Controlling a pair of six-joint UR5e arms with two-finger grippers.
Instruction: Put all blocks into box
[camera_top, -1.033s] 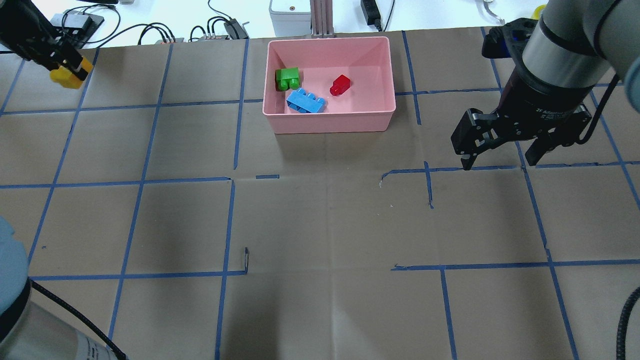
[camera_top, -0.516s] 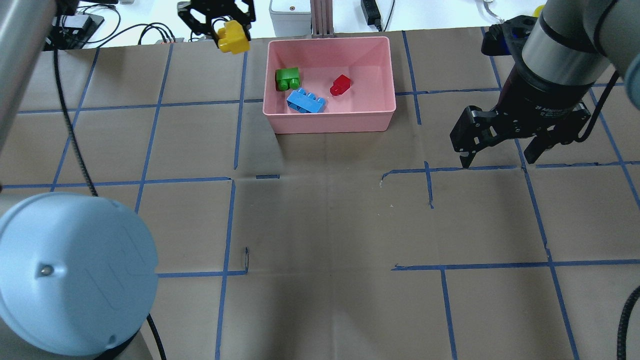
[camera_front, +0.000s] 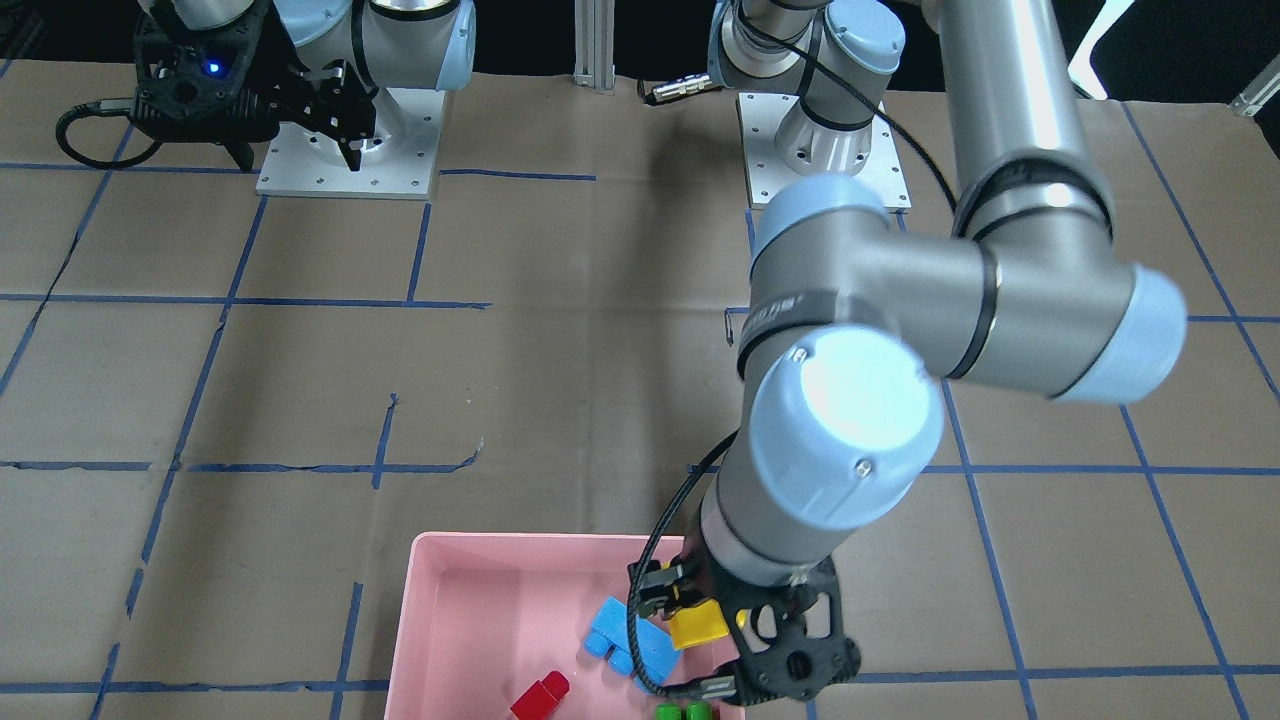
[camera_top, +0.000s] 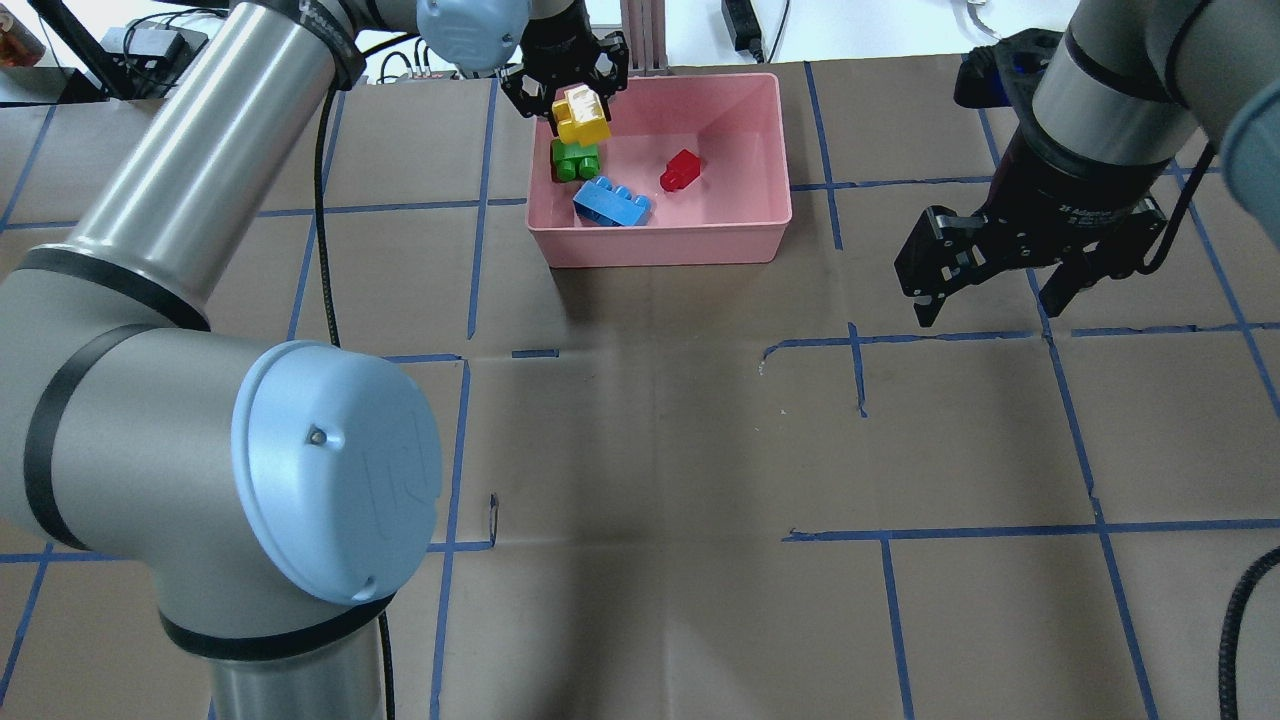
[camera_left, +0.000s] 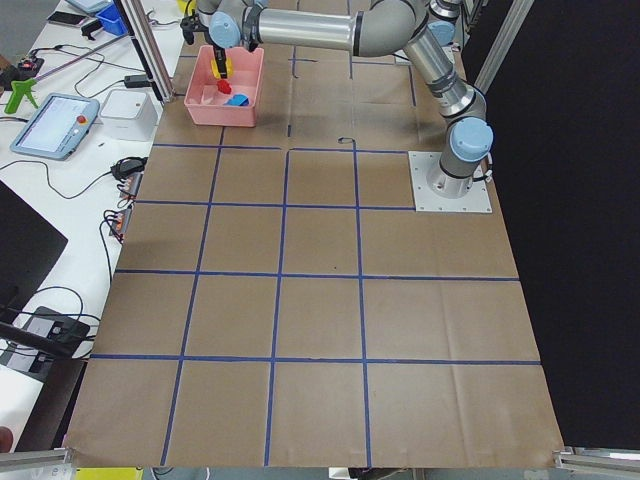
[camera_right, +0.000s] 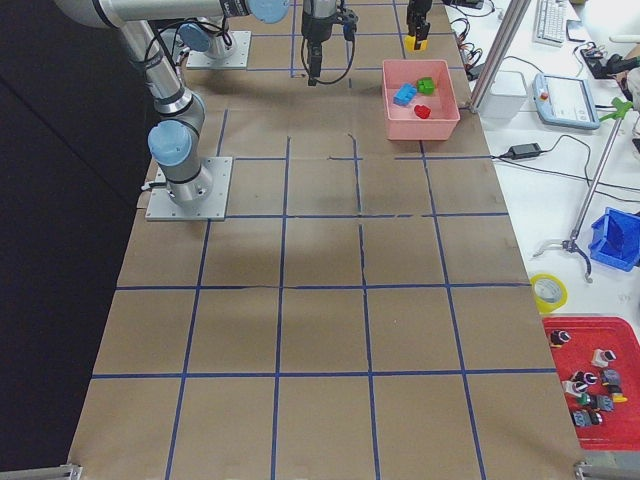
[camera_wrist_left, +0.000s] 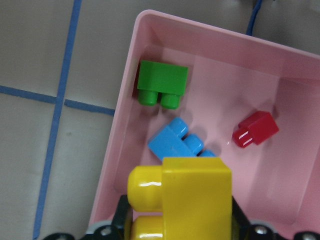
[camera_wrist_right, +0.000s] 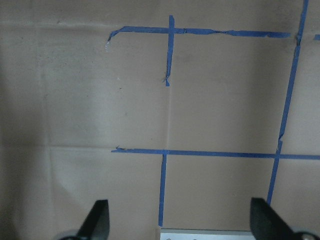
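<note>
The pink box (camera_top: 740, 240) stands at the table's far middle and holds the green block (camera_top: 575, 158), the light-blue block (camera_top: 611, 202) and the red block (camera_top: 681, 169). My left gripper (camera_top: 580, 112) is shut on the yellow block (camera_top: 582, 115) and holds it above the box's far left corner, over the green block. The left wrist view shows the yellow block (camera_wrist_left: 192, 200) in the jaws above the box (camera_wrist_left: 125, 110). My right gripper (camera_top: 990, 285) is open and empty, above the paper to the right of the box.
Brown paper with blue tape grid lines (camera_top: 860, 350) covers the table. Cables and small devices (camera_top: 450, 55) lie along the far edge behind the box. My left arm's elbow (camera_top: 330, 470) looms large at the near left.
My left gripper has carried the yellow block rightward from the table's far left to above the box's far left corner. The right gripper has barely moved.
</note>
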